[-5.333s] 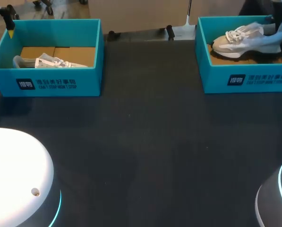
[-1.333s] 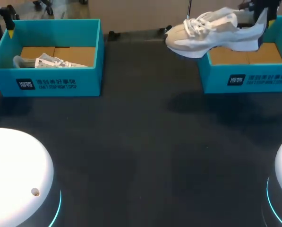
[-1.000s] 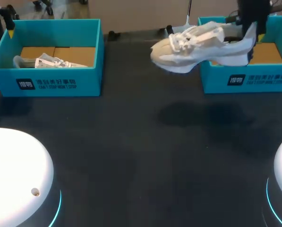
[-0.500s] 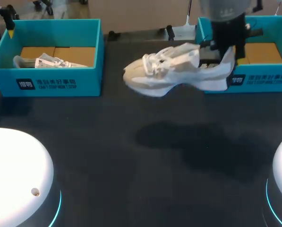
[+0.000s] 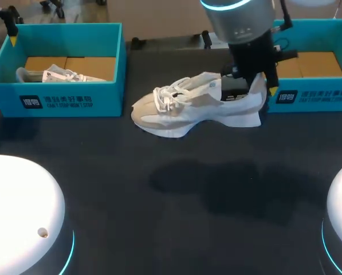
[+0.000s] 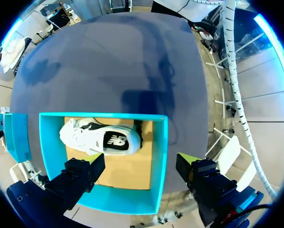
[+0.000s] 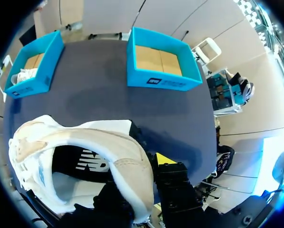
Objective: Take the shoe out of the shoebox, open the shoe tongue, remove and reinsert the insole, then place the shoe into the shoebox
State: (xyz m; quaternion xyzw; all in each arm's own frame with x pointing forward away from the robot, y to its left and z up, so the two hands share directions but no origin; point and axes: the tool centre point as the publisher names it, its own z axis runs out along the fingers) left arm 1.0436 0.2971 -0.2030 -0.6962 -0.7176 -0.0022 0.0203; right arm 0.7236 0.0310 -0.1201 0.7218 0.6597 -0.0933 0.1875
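Cream-and-white mesh running shoe hangs above the dark table, just beside the empty teal cardboard shoebox, its heel collar clamped in the right gripper; best lower it level, sole first, before releasing, while the left gripper hovers spread wide over the second teal box

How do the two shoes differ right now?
Grip: the held shoe is clamped at its heel by the right gripper. The boxed shoe is untouched, with the left gripper open above it.
Support: the held shoe hangs above the table, casting a shadow. The boxed shoe rests on the floor of the left shoebox.
Shared: both are pale lace-up sneakers with dark insoles.
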